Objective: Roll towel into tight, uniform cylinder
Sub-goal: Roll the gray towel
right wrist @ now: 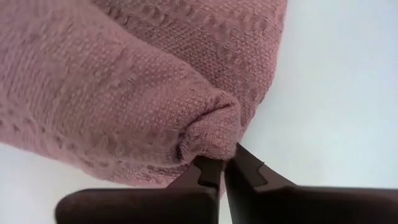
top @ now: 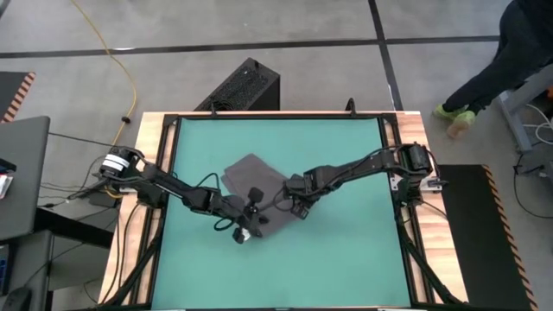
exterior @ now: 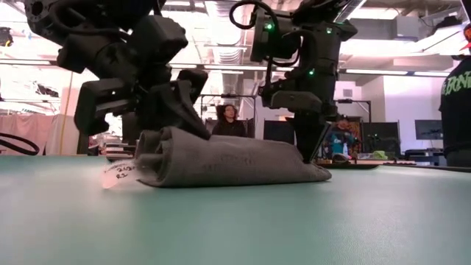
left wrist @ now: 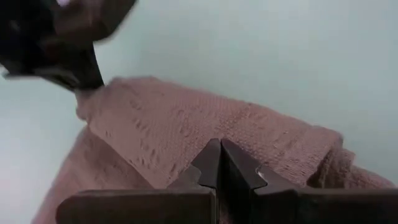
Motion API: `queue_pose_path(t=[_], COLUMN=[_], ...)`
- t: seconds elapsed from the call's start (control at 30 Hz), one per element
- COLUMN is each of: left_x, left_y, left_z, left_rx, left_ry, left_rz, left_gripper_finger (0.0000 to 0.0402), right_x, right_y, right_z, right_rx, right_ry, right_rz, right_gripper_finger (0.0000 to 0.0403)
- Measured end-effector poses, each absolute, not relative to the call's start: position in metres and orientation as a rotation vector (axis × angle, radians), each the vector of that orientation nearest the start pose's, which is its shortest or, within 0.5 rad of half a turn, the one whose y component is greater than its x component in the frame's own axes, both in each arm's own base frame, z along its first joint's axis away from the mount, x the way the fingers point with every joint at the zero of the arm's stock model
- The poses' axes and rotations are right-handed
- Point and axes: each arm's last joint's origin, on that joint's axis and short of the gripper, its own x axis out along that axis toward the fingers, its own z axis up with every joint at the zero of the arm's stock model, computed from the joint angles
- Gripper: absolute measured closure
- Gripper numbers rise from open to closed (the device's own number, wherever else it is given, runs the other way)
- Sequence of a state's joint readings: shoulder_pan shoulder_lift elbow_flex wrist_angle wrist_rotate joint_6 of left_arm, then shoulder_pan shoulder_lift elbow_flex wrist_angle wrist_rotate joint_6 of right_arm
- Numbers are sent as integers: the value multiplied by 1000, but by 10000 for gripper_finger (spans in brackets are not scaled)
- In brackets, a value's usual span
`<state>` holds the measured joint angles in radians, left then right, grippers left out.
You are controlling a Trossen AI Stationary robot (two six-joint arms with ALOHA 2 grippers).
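Right gripper: closed to a thin slit, pinching a bunched corner of the towel; sits at the towel's right end in the high view.
Left gripper: fingers pressed together on the towel's upper surface; probably nipping a little cloth, though no fold shows clearly between the tips; sits at the towel's left, near end in the high view.
Towel position: near the middle of the teal mat, partly rolled, lying flat between the two arms.
Roll shape: thick rounded coil at one end in the low view, tapering to a thin flat wedge at the other; uneven so far, not yet a cylinder.
White tag: sticking out onto the mat beside the coil's thick end.
Texture: looped, nubbly knit weave; soft, matte, no stiffness.
Handling: light and limp; likely to slump or unroll once released, unlikely to slip on the mat.
Grip advice: best taken at both ends of the coil's leading edge, evenly, so the thin end catches up.
Mat: smooth, flat, plain.
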<state>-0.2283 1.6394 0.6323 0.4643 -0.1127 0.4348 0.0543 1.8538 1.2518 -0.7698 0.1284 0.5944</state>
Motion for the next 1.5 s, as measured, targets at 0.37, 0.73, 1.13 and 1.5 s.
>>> queue_pose_path(t=[0.37, 0.73, 1.13, 1.5], left_x=[289, 275, 269, 265], left_y=[-62, -60, -59, -60], left_z=[132, 118, 112, 109], left_rx=[467, 393, 411, 445], left_ry=[631, 697, 721, 764], left_rz=[-228, -233, -248, -361], left_gripper_finger=[401, 401, 401, 401], right_x=[353, 346, 345, 356], right_y=[23, 24, 25, 59], right_z=[191, 225, 228, 231], right_rx=[294, 163, -175, -495], right_ry=[1270, 1205, 1210, 1050], right_rz=[-390, -320, -282, 25], right_gripper_finger=[353, 351, 312, 311])
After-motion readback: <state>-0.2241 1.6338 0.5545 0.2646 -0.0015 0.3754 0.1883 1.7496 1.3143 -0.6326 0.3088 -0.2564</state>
